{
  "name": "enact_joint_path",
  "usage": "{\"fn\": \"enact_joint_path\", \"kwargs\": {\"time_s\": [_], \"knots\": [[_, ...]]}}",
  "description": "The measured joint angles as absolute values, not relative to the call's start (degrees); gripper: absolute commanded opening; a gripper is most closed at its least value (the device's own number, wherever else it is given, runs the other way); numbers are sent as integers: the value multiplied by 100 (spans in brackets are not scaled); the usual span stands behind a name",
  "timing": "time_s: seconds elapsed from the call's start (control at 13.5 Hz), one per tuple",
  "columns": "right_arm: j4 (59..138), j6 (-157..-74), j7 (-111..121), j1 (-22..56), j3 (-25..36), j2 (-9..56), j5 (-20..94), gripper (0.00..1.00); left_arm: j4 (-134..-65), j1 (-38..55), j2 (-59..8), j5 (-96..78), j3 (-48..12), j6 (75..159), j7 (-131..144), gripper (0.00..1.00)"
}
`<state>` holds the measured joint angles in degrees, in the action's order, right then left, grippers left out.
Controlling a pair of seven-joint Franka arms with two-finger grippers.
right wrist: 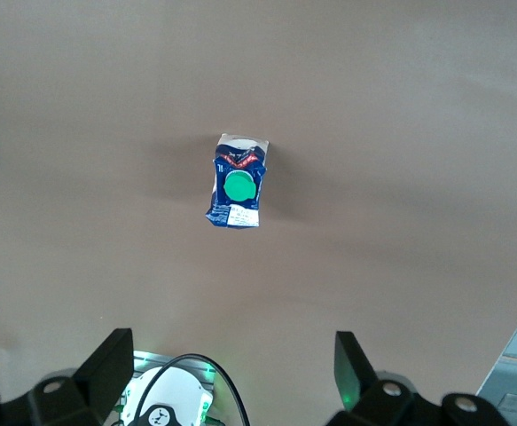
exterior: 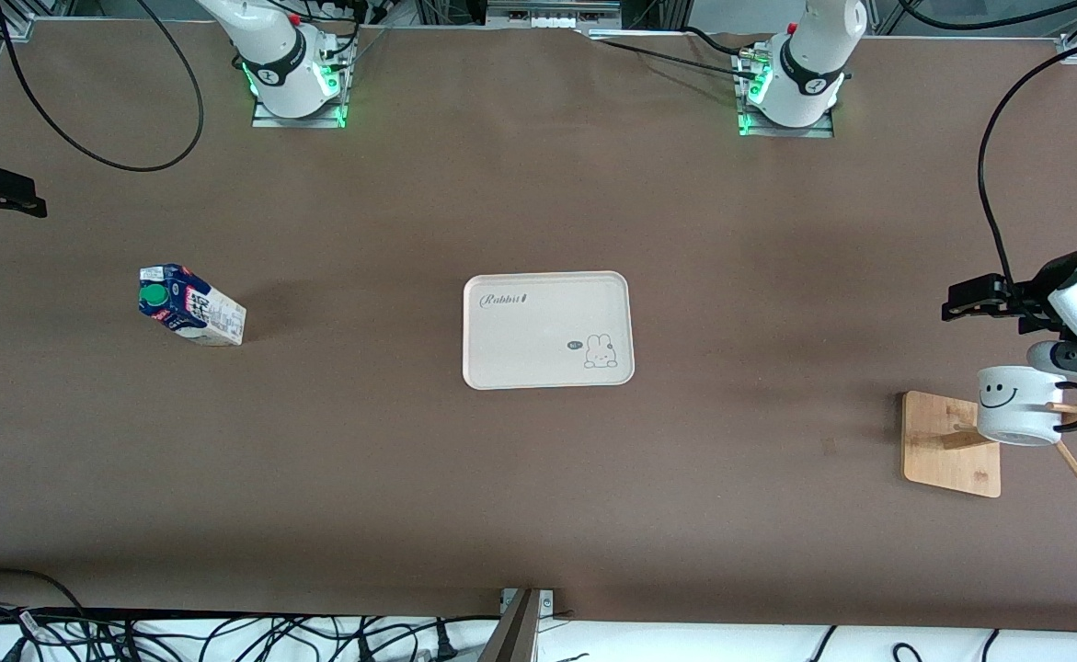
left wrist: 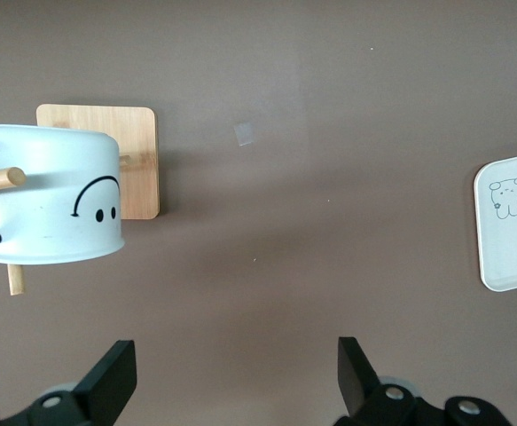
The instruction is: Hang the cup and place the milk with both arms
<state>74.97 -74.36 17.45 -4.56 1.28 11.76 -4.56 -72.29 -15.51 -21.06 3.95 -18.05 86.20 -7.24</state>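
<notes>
The white cup [exterior: 1016, 405] with the smiley face hangs by its black handle on a peg of the wooden rack [exterior: 943, 441] at the left arm's end of the table. In the left wrist view the cup [left wrist: 50, 204] is on the peg over the rack's base [left wrist: 107, 133]. My left gripper [exterior: 961, 303] is open and empty, up in the air beside the rack, apart from the cup; its fingers [left wrist: 107, 382] stand wide. The milk [exterior: 190, 313] stands upright toward the right arm's end. My right gripper [exterior: 5, 195] is open and empty, high above the table, with the milk [right wrist: 238, 182] below it.
A pale tray [exterior: 547, 329] with a rabbit drawing lies in the middle of the table; its corner shows in the left wrist view [left wrist: 511, 240]. Cables run along the table's near edge and by both arm bases.
</notes>
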Motion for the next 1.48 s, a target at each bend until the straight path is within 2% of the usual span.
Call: {"fn": "enact_joint_path", "kwargs": {"time_s": [0.22, 0.52, 0.74, 1.19, 1.48], "knots": [[7485, -7590, 1755, -451, 118, 1176, -446, 100, -7612, -912, -1685, 374, -1337, 8678, -494, 100], [7513, -7880, 1776, -400, 74, 1128, -445, 100, -8890, -214, -618, 150, -489, 9368, -55, 100], [7879, -8254, 1780, -392, 77, 886, -445, 100, -9755, -125, 32, 138, -371, 10035, 107, 100], [8757, -8819, 1780, -361, 197, 331, -445, 100, -9975, -118, 212, 138, -349, 10030, 143, 100], [8957, -8897, 1780, -362, 306, 192, -445, 100, -9959, -118, 205, 138, -349, 10006, 143, 100]]}}
